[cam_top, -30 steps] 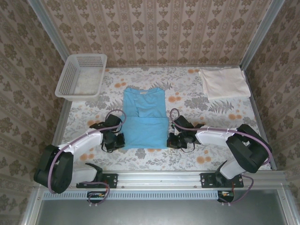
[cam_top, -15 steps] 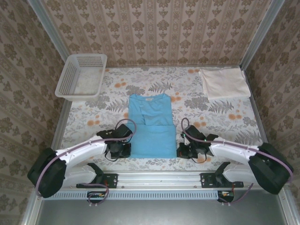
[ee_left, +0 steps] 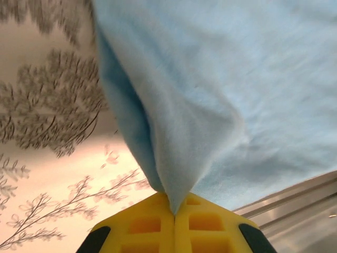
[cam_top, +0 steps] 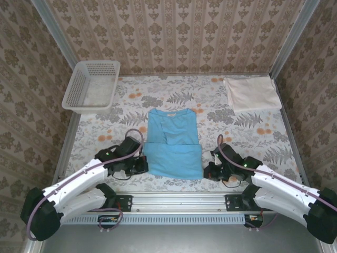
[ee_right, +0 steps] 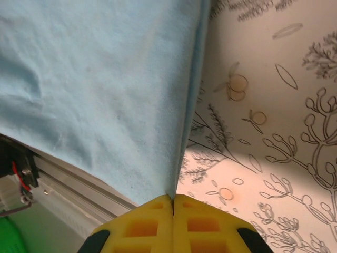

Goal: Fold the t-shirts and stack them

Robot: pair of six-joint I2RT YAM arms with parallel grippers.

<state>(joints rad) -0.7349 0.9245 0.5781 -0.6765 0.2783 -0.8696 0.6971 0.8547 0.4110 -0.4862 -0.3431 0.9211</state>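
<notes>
Quick count of what's on the bench [cam_top: 239, 134]: two t-shirts, one basket, two arms, one pincer each.

The light blue t-shirt [cam_top: 174, 139] lies flat in the middle of the bench, toward the near side, with its collar pointing at the far wall. The sleeves look tucked in, so it reads as a tall rectangle. The near part is a slightly wider band of cloth that sits doubled over the rest.

The left pincer [cam_top: 141, 166] is at the near-left corner of that band and the right pincer [cam_top: 208, 171] is at the near-right corner, so one is on each side of the same shirt. Both arms are stretched low across the bench from their bases.

In the left wrist view the yellow fingers [ee_left: 147, 224] are pressed together, and a bunched fold of blue cloth comes up out of the seam between them. That pincer is clamped on the shirt.

The right wrist view is much the same: yellow pads closed tight with the edge of the blue shirt pinched in the line between them. The cloth hangs straight from there. I can also see the metal rail [cam_top: 179, 199] at the near edge of the bench just past the fabric.

The cream-white t-shirt [cam_top: 251, 93] is folded into a rough square in the far right corner, well apart from the blue one and from both arms.

The white mesh basket [cam_top: 90, 85] sits in the far left corner, also well apart from everything else.
</notes>
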